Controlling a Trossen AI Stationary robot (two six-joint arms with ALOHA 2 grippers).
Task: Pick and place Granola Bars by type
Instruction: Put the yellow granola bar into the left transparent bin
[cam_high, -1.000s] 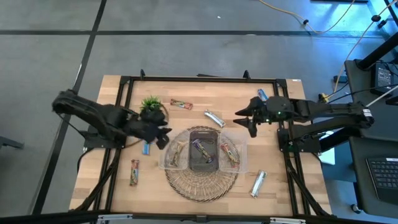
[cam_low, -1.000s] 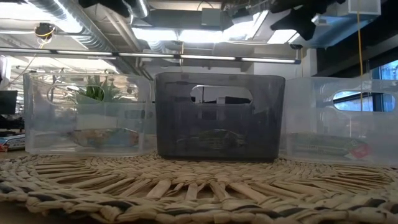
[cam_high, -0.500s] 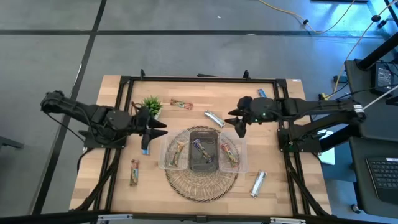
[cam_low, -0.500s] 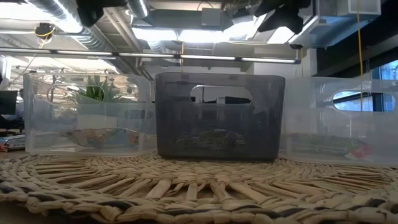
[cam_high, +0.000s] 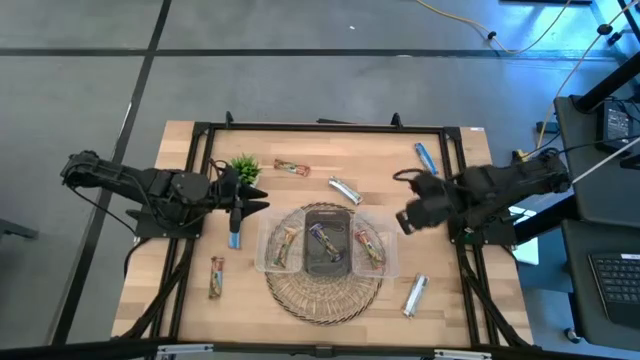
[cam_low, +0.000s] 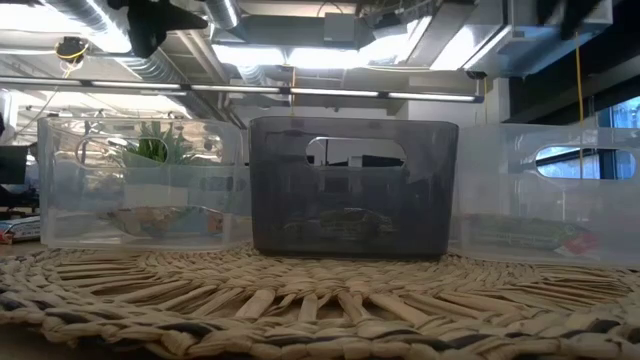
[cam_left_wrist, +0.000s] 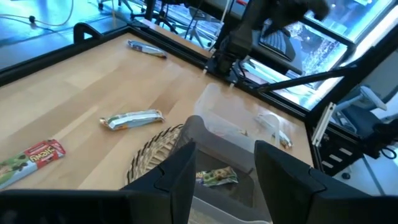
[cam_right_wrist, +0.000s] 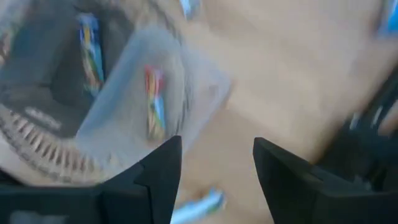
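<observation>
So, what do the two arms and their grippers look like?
Both arms are dark, nearly black, made of jointed segments. The left gripper and the right gripper each have two flat, dark, matte fingers. No markings show on them.

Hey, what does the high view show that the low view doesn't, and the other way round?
Only the high view shows both arms whole, the left gripper open by the plant, the right gripper open beside the bins, and loose bars on the table: a blue bar, a silver bar and others. Only the low view shows the ceiling lights and the bins' handle cutouts. Both show the woven mat, the dark bin between two clear ones, bars inside them, and the plant.
</observation>
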